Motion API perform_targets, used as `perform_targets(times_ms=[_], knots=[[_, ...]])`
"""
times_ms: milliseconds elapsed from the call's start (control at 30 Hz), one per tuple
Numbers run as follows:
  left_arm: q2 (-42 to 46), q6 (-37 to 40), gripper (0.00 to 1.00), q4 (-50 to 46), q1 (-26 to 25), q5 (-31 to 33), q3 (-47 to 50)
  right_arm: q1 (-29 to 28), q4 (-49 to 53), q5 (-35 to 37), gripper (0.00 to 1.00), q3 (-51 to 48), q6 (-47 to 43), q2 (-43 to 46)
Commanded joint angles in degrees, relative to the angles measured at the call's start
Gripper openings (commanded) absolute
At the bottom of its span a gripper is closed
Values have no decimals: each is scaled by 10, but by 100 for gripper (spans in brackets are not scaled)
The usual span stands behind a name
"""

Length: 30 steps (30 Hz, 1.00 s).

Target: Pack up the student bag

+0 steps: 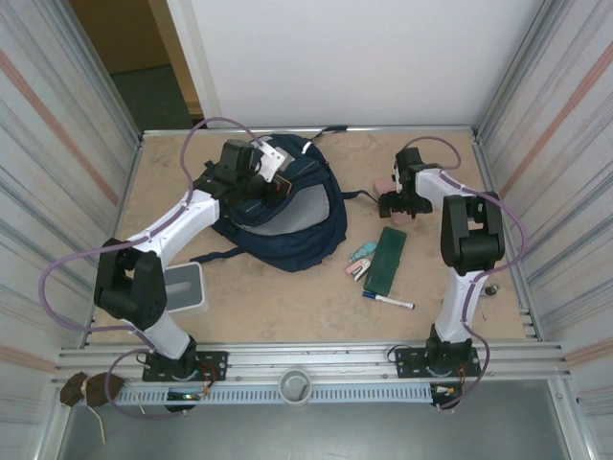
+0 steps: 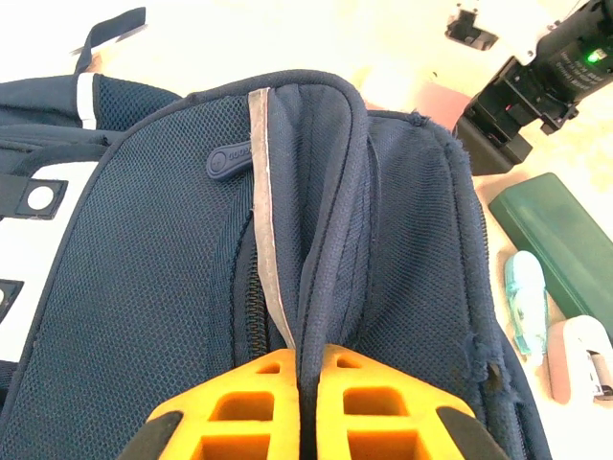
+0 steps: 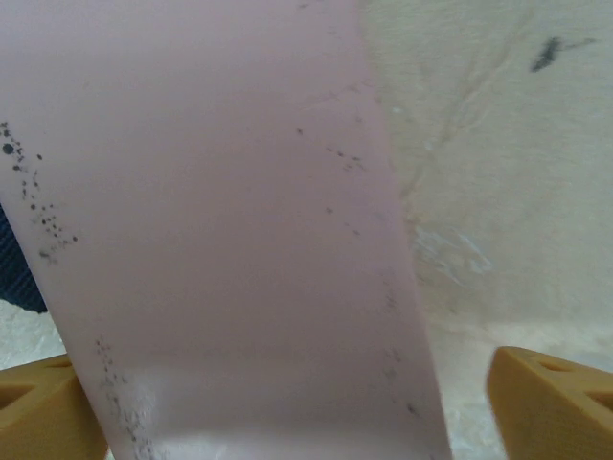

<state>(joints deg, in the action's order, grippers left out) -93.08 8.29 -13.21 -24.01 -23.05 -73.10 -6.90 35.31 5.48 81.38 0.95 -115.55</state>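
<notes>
While the left gripper (image 2: 308, 362) clamps a fold of the bag (image 2: 153, 249), the right gripper (image 3: 297, 412), jaws apart, straddles a pink block (image 3: 220, 192) lying to the bag's right.

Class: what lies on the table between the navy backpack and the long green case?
Top view: a small teal item and a pink-and-white item, between the backpack and green case.

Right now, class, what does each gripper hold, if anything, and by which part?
The left gripper pinches the bag by a raised fold of its fabric. The right gripper is open around a pink block, not gripping it.
</notes>
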Motion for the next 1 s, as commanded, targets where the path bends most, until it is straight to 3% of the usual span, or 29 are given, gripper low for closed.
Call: perform_targets(times_ms=[0,133,267,400,500,633,800,967], knots=[[14,-13,0,28,4,-37,-3,10,27,-38,84,26,-25,-19],[20,-31,0,40,11,-48,-2,14,29,-45,55,31,-30,-21],[32,-67,0,57,25,-56,-6,19,46,-5,41,28,-13,11],[49,-141,0,107,61,-89,-1,12,66,35,36,9,19,100],[54,-204,0,160,90,-134,5,-21,52,-17,34,-29,31,192],[44,-224,0,171,96,-162,-13,-100,38,-109,33,-58,53,259],[17,-242,0,157,98,-180,-57,-199,32,-159,33,-22,65,236],[-19,-266,0,138,102,-221,-117,-250,20,-201,32,41,81,152]])
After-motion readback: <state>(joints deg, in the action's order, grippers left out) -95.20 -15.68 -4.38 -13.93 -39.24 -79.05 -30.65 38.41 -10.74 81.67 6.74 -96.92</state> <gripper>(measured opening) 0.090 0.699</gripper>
